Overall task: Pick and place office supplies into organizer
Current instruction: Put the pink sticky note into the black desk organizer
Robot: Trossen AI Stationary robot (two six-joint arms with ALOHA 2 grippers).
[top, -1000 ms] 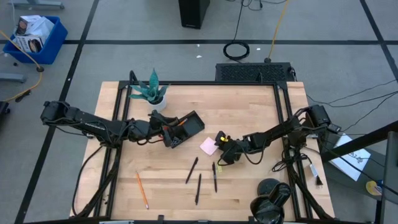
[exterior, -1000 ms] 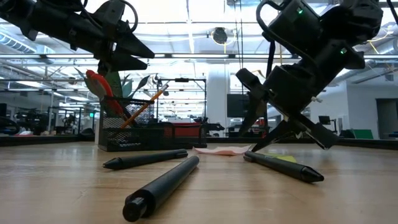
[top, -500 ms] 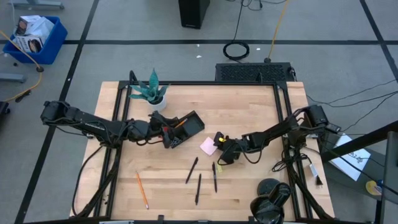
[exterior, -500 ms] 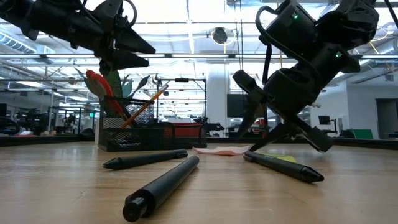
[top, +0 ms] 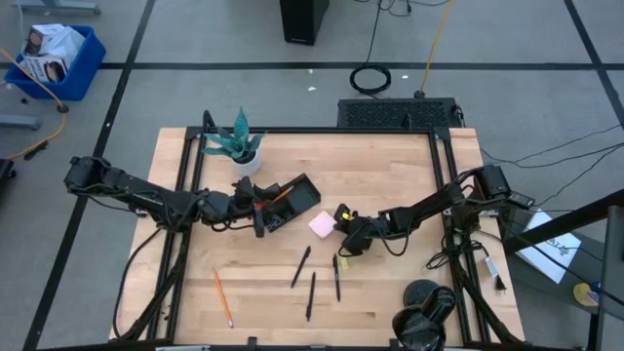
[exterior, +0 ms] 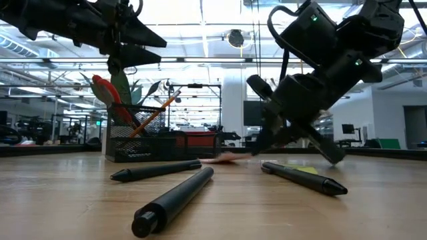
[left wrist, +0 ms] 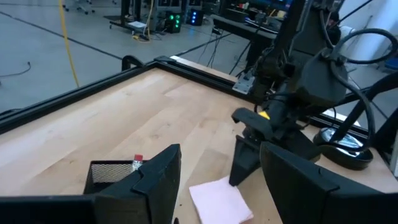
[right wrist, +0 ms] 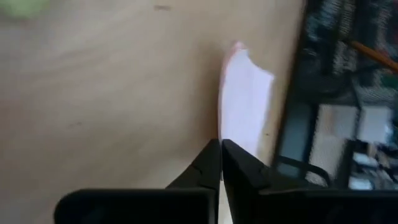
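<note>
The pink sticky-note pad (top: 320,224) lies tilted, its right edge raised, just right of the black organizer (top: 297,195). My right gripper (right wrist: 221,146) slants down to the pad's right edge, shut. In the organizer stand red-handled scissors (exterior: 101,90) and an orange pencil (exterior: 157,109). My left gripper (left wrist: 217,180) hangs open over the organizer's left end (left wrist: 112,177), with nothing between its fingers. Three black pens (top: 311,295) and an orange pencil (top: 222,297) lie on the table nearer the front. A yellow-green bit (exterior: 304,170) lies by the right pen. My right gripper's shut fingertips (right wrist: 214,155) meet the pad's edge (right wrist: 225,134) on its right side, slanting down from the table's right. The pad is tilted up at that edge. Whether any sheet is caught between the tips, I cannot tell.
A potted green plant (top: 237,144) stands behind the organizer at the far left. A black frame rail (top: 444,195) runs along the table's edges. Bare wood lies at the far right and along the near left.
My right gripper has shut and sunk a little toward the pad. The pad has slid a short way along the table toward the organizer.
</note>
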